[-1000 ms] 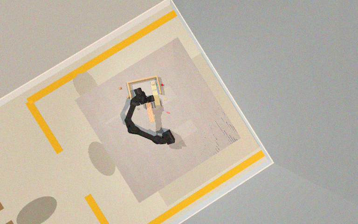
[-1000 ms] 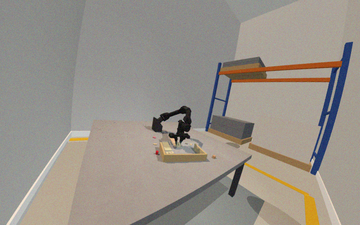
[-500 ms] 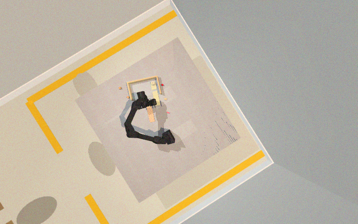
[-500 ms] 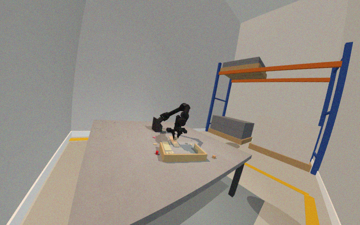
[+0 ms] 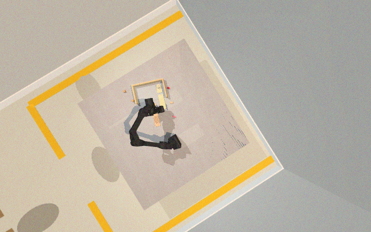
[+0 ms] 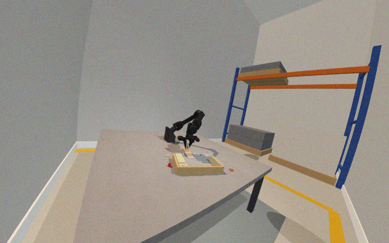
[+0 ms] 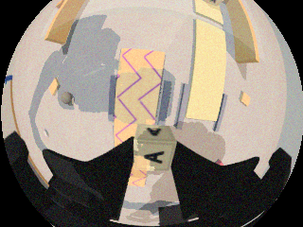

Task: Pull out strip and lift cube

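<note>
Arm (image 5: 136, 128) bent, jaws pointing down, clamped on the labelled cube (image 7: 155, 149)
</note>
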### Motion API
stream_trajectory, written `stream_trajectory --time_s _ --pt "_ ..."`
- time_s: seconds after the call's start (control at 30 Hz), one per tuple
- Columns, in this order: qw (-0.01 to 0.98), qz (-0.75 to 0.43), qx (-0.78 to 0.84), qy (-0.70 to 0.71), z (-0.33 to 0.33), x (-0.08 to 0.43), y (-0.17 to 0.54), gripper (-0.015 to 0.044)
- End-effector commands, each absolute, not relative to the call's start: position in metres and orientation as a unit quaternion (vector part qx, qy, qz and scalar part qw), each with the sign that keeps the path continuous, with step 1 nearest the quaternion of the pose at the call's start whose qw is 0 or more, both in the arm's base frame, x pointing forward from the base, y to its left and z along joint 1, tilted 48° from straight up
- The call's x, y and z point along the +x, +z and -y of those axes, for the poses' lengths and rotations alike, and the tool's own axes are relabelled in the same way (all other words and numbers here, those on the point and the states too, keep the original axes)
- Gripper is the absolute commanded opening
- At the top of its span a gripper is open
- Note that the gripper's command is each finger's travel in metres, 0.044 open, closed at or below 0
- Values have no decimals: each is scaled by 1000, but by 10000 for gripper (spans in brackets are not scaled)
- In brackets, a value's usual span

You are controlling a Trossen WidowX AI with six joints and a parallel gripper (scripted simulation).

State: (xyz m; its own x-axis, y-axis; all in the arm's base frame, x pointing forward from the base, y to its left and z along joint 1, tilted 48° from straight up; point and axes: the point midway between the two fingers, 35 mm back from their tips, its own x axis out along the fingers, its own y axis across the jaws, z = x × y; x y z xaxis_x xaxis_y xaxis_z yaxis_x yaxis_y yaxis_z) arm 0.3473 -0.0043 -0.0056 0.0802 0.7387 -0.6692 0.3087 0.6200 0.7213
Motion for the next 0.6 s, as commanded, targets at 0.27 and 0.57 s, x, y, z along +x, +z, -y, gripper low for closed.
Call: stream_trajectory --time_s 0.27,0.57 --pt "620 -654 396 175 1 305 -6 0" --pt "621 -654 396 174 27 302 17 0"
